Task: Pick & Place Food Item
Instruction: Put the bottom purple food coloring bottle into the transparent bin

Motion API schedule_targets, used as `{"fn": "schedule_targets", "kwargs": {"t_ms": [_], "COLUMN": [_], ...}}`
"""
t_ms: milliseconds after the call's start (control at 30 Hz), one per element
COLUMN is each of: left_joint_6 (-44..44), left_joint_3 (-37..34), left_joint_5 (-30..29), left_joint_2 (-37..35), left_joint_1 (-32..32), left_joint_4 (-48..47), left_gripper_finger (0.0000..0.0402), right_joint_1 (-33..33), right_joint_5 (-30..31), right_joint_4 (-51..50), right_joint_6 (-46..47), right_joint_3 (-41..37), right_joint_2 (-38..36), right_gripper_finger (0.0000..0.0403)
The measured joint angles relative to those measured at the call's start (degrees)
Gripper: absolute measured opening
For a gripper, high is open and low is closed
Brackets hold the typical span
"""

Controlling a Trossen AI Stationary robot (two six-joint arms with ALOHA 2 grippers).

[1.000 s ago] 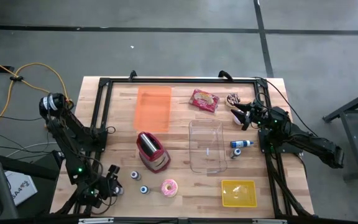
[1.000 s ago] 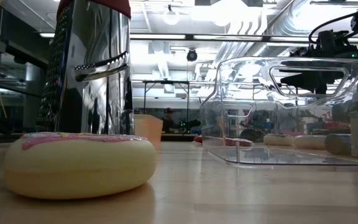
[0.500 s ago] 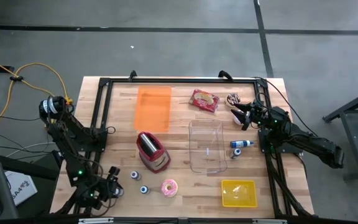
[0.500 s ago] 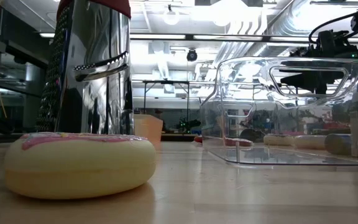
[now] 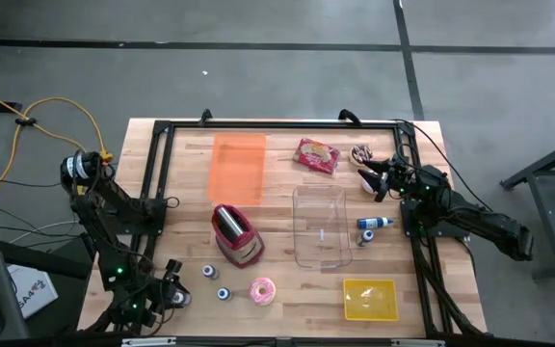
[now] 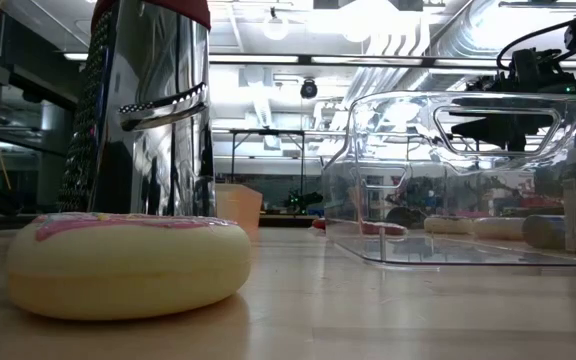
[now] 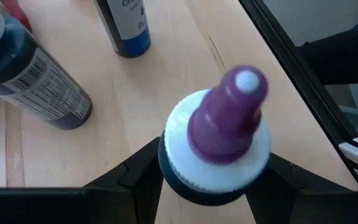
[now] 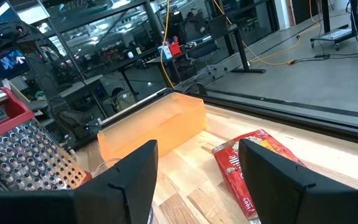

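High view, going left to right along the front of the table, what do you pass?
Left gripper → two small bottles → pink donut → yellow tray.

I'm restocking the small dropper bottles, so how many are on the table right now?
5. Two are beside the clear bin, at its right. Two stand near the front edge left of the donut: and. One sits between the left gripper's fingers. Others may be hidden.

Grey concrete floor (image 5: 258, 67); bright ceiling lights (image 6: 278, 25); exposed ducts (image 6: 418, 50) overhead.
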Motion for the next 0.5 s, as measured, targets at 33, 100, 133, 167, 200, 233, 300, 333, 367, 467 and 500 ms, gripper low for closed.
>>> {"fn": "schedule_targets", "kwargs": {"t_ms": [33,100,133,167,200,233,300,333,367,467,500], "left_joint_6": [-0.1,-0.1,-0.1,-0.4,-0.4,-0.4,-0.4,-0.2,0.0,0.1,0.1], "left_joint_3": [-0.4,-1.3,-1.9,-2.5,-3.1,-3.6,-4.0,-4.2,-4.4,-5.0,-5.1], "left_joint_5": [-0.4,-0.6,-0.6,-0.6,-0.6,-0.6,-0.7,-0.7,-0.7,-0.7,-0.7], "left_joint_2": [0.0,0.0,0.0,0.0,0.0,0.0,0.0,0.0,0.0,0.0,0.0], "left_joint_1": [-0.2,-0.4,-0.4,-0.4,-0.4,-0.4,-0.4,-0.4,-0.4,-0.4,-0.4], "left_joint_4": [0.7,2.8,4.0,4.8,5.6,6.3,7.2,7.6,8.1,9.1,9.1], "left_gripper_finger": [0.0188,0.0188,0.0188,0.0188,0.0188,0.0188,0.0188,0.0188,0.0188,0.0188,0.0188], "right_joint_1": [0.0,0.0,0.0,0.0,0.0,0.0,0.0,0.0,0.0,0.0,0.0], "right_joint_5": [0.0,0.0,0.0,0.0,0.0,0.0,0.0,0.0,0.0,0.0,0.0], "right_joint_4": [0.0,0.0,0.0,0.0,0.0,0.0,0.0,0.0,0.0,0.0,0.0], "right_joint_6": [0.0,0.0,0.0,0.0,0.0,0.0,0.0,0.0,0.0,0.0,0.0], "right_joint_3": [0.0,0.0,0.0,0.0,0.0,0.0,0.0,0.0,0.0,0.0,0.0], "right_joint_2": [0.0,0.0,0.0,0.0,0.0,0.0,0.0,0.0,0.0,0.0,0.0], "right_gripper_finger": [0.0211,0.0211,0.0211,0.0211,0.0211,0.0211,0.0211,0.0211,0.0211,0.0211,0.0211]}}
